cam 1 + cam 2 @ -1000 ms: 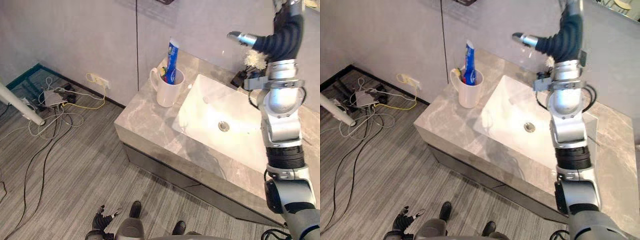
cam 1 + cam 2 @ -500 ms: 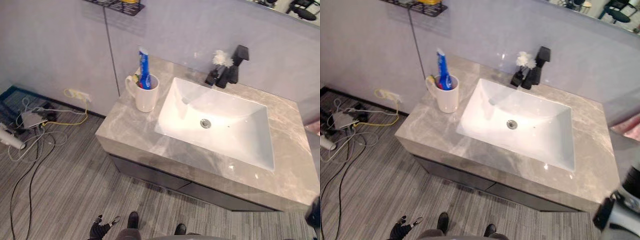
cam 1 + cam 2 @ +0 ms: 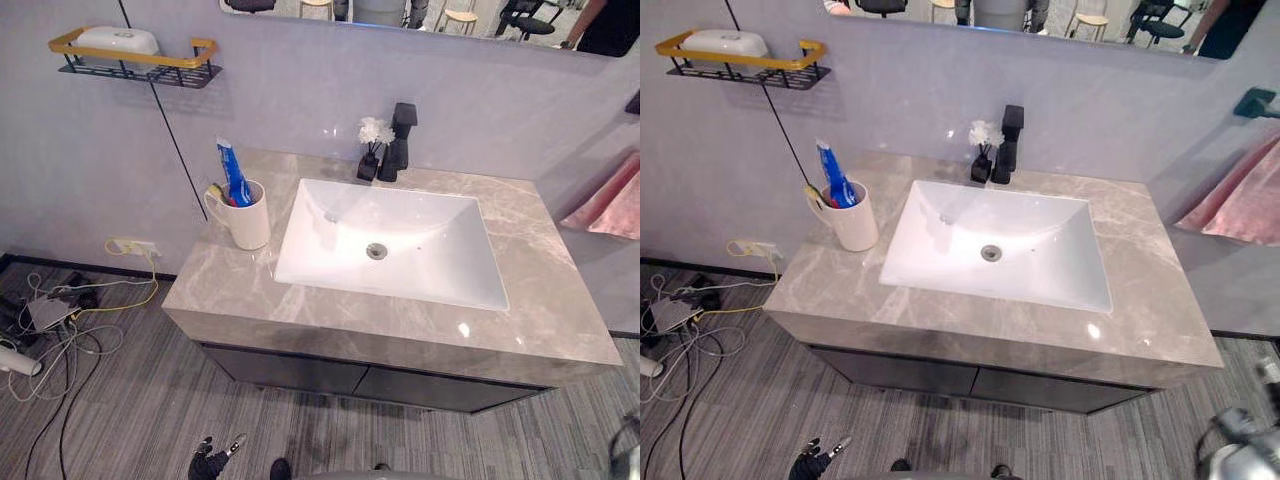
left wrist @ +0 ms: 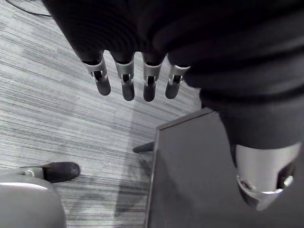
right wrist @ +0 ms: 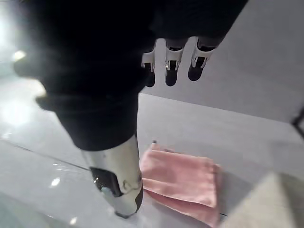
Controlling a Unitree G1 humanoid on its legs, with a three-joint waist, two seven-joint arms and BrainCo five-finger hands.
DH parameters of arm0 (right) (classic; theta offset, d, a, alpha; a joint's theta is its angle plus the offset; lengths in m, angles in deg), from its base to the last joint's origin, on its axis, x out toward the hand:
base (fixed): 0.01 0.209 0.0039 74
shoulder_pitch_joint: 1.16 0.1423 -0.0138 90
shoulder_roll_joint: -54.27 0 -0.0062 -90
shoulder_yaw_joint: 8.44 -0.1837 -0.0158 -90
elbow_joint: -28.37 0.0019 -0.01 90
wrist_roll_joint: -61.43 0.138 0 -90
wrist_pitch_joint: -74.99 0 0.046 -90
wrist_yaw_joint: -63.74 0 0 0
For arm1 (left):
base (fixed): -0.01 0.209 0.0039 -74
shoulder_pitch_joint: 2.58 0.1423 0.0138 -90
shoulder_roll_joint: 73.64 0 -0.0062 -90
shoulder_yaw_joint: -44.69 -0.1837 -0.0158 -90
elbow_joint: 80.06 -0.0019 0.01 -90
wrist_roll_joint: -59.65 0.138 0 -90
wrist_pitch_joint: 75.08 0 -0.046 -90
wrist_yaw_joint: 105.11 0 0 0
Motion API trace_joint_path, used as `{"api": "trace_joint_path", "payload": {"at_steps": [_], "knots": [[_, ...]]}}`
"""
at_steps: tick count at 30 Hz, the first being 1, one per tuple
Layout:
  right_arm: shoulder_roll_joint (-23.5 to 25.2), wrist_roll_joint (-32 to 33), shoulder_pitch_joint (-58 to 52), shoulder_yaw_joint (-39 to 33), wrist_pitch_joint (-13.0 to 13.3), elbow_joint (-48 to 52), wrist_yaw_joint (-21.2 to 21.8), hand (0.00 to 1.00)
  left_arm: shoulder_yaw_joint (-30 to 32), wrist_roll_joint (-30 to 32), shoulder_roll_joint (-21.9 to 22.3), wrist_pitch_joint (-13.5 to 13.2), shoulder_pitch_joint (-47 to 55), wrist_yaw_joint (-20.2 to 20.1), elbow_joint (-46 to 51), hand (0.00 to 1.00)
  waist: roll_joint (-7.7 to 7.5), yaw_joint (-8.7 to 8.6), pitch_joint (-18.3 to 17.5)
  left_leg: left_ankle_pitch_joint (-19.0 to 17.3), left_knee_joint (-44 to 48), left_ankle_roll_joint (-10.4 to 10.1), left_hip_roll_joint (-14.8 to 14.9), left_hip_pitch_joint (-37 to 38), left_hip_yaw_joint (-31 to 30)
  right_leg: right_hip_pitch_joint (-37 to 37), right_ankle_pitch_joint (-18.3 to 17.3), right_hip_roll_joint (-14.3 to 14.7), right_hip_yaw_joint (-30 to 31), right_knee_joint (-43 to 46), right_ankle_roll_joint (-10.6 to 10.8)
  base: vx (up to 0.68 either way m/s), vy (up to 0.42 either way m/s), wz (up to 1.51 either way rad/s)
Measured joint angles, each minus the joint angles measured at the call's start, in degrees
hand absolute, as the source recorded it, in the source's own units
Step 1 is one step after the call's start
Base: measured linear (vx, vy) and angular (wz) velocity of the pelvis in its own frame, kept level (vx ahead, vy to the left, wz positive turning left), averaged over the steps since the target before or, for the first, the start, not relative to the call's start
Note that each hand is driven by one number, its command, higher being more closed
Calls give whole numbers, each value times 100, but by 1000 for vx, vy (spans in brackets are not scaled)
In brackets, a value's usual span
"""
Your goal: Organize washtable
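Left wrist view: left hand [image 4: 124, 78] fingers straight, spread, empty. Right hand [image 5: 171, 66] relaxed, empty, pink towel [image 5: 183, 180] beyond it. White ceramic mug [image 3: 246, 215] holding blue toothpaste tube [image 3: 234, 172] on grey marble washtable [image 3: 240, 290], well apart from both hands

White rectangular sink [image 3: 430, 255] set mid grey marble countertop [image 3: 540, 290]. White ceramic mug [image 3: 247, 222] left of sink — blue toothpaste tube [image 3: 233, 172] standing in it. Black faucet [image 3: 400, 140] behind sink, small white-flower vase [image 3: 370, 150] just left.
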Motion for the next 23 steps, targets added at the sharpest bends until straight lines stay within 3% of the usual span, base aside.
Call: {"api": "trace_joint_path", "payload": {"at_steps": [3,6,8,11,15,23], "knots": [[-2,358,-200,664,0,-1141,71,0,-326,-147,109,-9,-97,5,0,0,6,16,-4,-81,-24,1,16,147,172,65,-20,-62,3,120,-28,12,22,-27],[33,660,-234,1341,-103,-2497,470,0,-606,-203,85,1,-209,6,-50,0,33,44,-3,-122,-25,-11,24,220,244,93,-51,-58,32,137,-36,53,1,-12],[15,669,-204,1581,-206,-3382,903,0,-869,-220,114,1,-363,3,-144,0,111,175,11,-137,-25,-31,4,221,248,97,-64,-51,28,131,-17,75,2,0],[10,675,-192,1602,-264,-4061,1213,0,-986,-242,141,-4,-456,5,-302,0,192,199,17,-131,-25,-13,-40,252,140,230,-71,-73,-84,58,59,95,5,17],[1,640,-121,1615,-362,-4656,1426,0,-1100,-239,71,-9,-558,7,-455,0,148,193,45,-139,-12,-28,-47,265,39,337,-84,-55,-158,-31,95,79,-7,16],[-160,571,358,1906,-381,-5488,1454,0,-1254,-235,-53,-21,-788,6,-700,0,96,173,292,-123,-6,-49,-72,337,-110,500,-56,-8,-290,-155,125,-1,-15,8]]}}
